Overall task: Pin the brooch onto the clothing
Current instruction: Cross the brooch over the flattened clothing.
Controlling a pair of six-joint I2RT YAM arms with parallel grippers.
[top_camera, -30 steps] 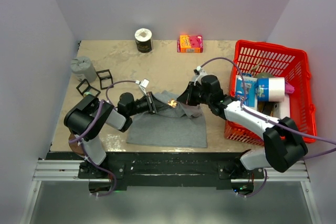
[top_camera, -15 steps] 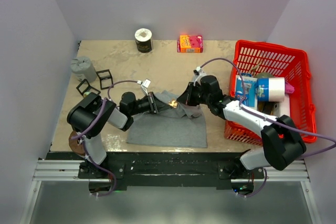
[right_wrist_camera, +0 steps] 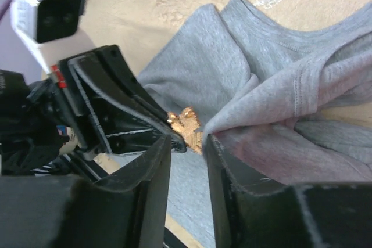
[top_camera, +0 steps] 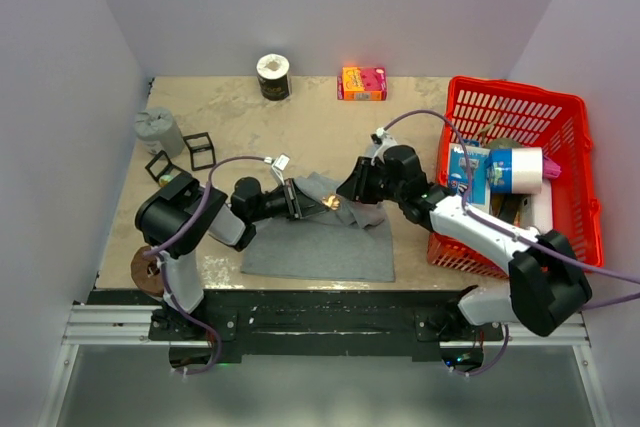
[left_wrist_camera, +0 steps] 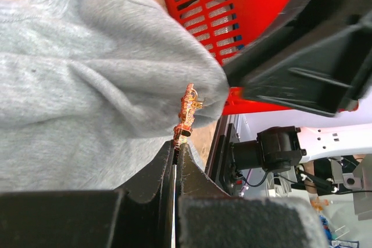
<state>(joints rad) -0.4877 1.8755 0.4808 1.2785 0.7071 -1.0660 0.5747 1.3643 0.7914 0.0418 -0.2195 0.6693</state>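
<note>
Left gripper (left_wrist_camera: 177,146): jaws pressed together, pinching the brooch (left_wrist_camera: 187,114) by its lower edge. The brooch sits against a raised fold of the grey tank top (right_wrist_camera: 221,68). Right gripper (right_wrist_camera: 189,149): jaws narrowly apart at that fold; cannot tell whether it grips.

Bright, even overhead light; soft shadows; blurred wrist-view foregrounds.

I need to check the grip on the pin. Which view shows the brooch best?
Left wrist: the brooch is close and sharp, pinched at the tips of the left gripper's shut jaws, against the clothing. Right wrist shows it blurrier, partly hidden; top external, only an orange speck.
</note>
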